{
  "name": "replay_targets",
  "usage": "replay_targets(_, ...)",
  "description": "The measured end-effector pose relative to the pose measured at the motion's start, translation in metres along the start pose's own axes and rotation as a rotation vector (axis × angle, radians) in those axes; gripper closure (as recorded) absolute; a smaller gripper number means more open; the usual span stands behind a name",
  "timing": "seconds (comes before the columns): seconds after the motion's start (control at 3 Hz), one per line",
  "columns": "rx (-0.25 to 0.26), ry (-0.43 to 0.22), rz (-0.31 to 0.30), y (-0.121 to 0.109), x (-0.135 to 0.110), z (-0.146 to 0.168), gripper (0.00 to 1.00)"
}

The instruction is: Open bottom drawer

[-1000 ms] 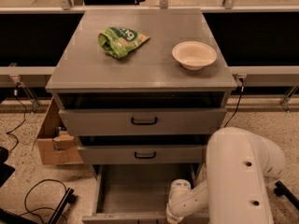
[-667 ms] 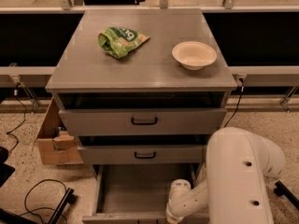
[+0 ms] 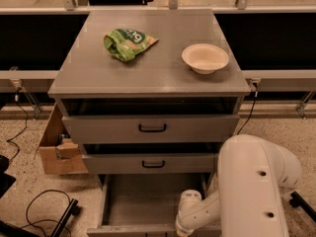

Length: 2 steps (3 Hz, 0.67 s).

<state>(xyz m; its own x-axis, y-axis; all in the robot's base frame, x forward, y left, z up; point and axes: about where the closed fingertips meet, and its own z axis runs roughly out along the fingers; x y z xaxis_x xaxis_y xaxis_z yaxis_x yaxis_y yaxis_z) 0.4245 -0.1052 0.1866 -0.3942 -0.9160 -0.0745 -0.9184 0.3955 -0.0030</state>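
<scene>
Down at the lower edge of the view, the pincer [image 3: 183, 229] sits at the end of the white arm [image 3: 252, 186], right against the front panel of the bottom drawer [image 3: 148, 206]. Whether it is clenched or released cannot be told, since the frame's edge cuts most of it off.

The bottom drawer stands pulled well out from the grey cabinet. Its plain grey floor lies open just left of and beyond the pincer, and its front runs leftward from the pincer along the bottom edge. Just above the pincer and a little to the left is the middle drawer [image 3: 153, 163] with its small black loop handle. The top drawer [image 3: 150, 128] is higher still, and a dark gap shows over each of those two fronts.

Far above the pincer, the desk [image 3: 148, 78] carries a crumpled green snack bag [image 3: 127, 43] up and to the left and a pale bowl [image 3: 205, 58] up and slightly to the right, the two well apart. Off to the pincer's left, beside the cabinet, an open cardboard box [image 3: 57, 149] stands on the speckled floor, with black cables [image 3: 44, 211] lying nearer the bottom edge.
</scene>
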Motion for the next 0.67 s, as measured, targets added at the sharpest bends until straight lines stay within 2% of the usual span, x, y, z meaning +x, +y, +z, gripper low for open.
replay_targets(0.33,0.0,0.0,0.0,0.0,0.0,0.0,1.0)
replay_targets(0.67,0.0,0.0,0.0,0.0,0.0,0.0,0.84)
